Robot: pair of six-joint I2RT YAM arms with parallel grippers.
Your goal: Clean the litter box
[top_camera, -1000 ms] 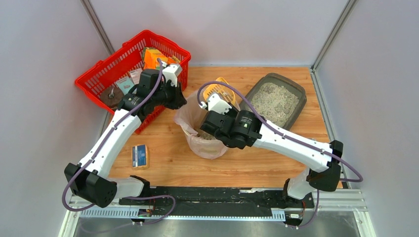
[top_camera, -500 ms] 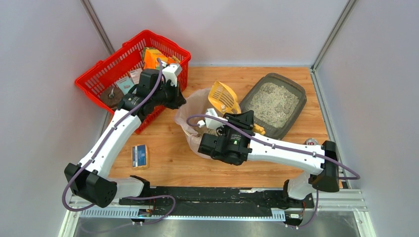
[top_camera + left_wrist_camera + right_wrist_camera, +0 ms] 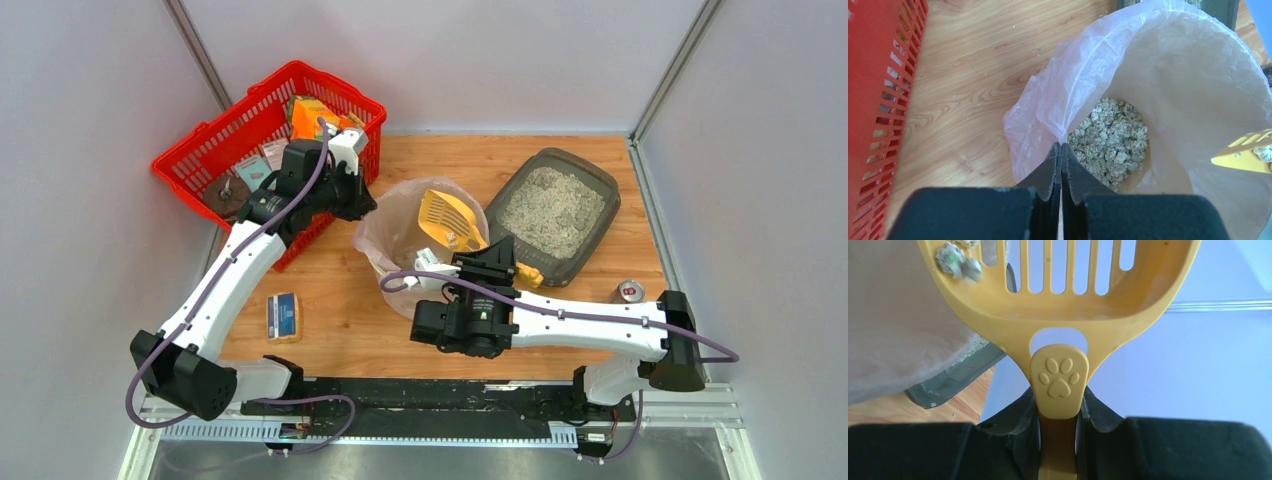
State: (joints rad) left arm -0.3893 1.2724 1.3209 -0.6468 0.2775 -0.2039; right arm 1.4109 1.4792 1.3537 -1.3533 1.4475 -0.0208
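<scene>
The left end effector (image 3: pixel 1061 166) pinches the floppy bag liner (image 3: pixel 1048 95); the right end effector (image 3: pixel 1058 437) clamps the stiff, light litter scoop (image 3: pixel 1058 295) by its handle. The litter box (image 3: pixel 558 210), near the far right corner of the table (image 3: pixel 350 320), looks rigid and litter-heavy, best gripped by its rim.

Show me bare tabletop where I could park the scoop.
Bare table lies behind the bin, between the red basket and the litter box; another patch sits between the blue packet and the bin. Crowded: the bin's rim, where the left gripper, right gripper and scoop meet.
</scene>
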